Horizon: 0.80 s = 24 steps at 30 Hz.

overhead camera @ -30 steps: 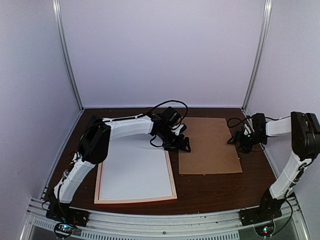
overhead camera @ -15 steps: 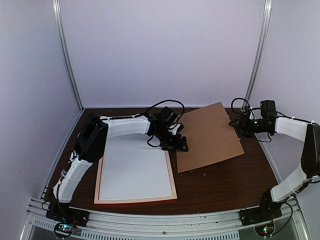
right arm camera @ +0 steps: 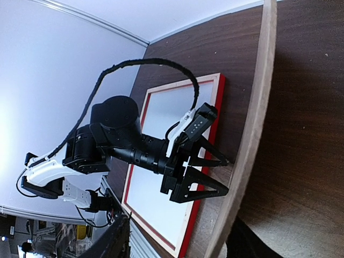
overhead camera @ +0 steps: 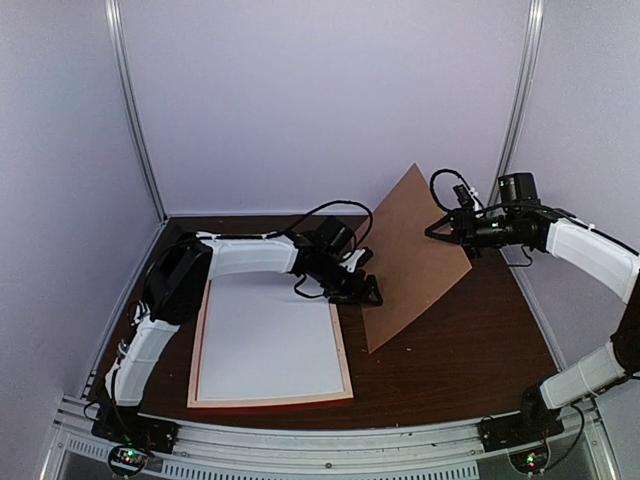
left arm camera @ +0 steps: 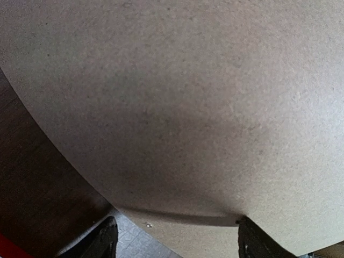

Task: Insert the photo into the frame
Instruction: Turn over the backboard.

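The frame (overhead camera: 346, 352) lies face down at front left, pale rails up, red at its outer edge. A plain white sheet (overhead camera: 268, 340) fills it; no printed photo shows. The brown backing board (overhead camera: 415, 250) stands tilted, its left edge on the table and its right edge high. My left gripper (overhead camera: 370, 295) is open beside the middle of the frame's right rail, fingertips against the board's low edge; the right wrist view shows it (right arm camera: 228, 174). My right gripper (overhead camera: 437, 230) is at the raised edge. Its jaws stand wide apart (right arm camera: 177, 240), and the board's edge (right arm camera: 258, 107) leans on one finger.
The dark wooden table (overhead camera: 460, 370) shows bare to the right of the board and in front of it. Pale walls with metal corner posts (overhead camera: 512, 120) close the back and sides. The board fills the left wrist view (left arm camera: 188, 107).
My right gripper has risen and swung left, tipping the board from flat to steeply tilted on its left edge. The left gripper has stayed beside the frame's right rail.
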Tool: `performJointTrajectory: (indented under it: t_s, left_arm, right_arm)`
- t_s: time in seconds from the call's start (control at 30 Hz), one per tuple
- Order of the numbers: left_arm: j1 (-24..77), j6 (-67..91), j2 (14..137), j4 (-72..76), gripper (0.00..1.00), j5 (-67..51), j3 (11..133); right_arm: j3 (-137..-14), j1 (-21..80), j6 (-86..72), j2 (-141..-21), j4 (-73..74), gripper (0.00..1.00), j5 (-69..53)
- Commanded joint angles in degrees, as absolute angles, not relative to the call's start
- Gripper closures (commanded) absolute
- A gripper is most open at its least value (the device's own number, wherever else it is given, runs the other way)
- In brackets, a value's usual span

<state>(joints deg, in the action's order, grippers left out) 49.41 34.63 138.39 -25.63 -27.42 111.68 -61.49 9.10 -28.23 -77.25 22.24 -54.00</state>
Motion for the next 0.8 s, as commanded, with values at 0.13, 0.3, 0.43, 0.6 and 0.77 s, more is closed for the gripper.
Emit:
performJointTrajectory:
  t_s: [0.13, 0.3, 0.43, 0.6, 0.77]
  left_arm:
    - [50.6, 35.2, 133.4, -20.3, 0.23, -28.4, 107.3]
    - [50.6, 35.1, 131.4, -20.1, 0.22, -27.7, 105.6]
    - [50.6, 35.1, 129.5, -19.8, 0.22, -26.7, 104.3]
    - [50.5, 35.2, 126.1, -19.4, 0.19, -23.4, 102.3]
    - [49.8, 35.4, 122.8, -19.0, 0.18, -22.2, 100.9]
  right_arm:
    - [-66.2, 14.0, -28.0, -76.5, 25.7, 0.39, -54.8]
    - [-69.3, 16.4, -28.5, -76.2, 27.1, 0.32, -52.9]
    - [-71.3, 18.0, -28.6, -76.8, 27.7, 0.26, -51.4]
    - [-71.8, 20.1, -29.7, -78.2, 26.5, 0.20, -50.5]
    - [-72.9, 22.2, -30.4, -79.7, 25.5, 0.18, -49.8]
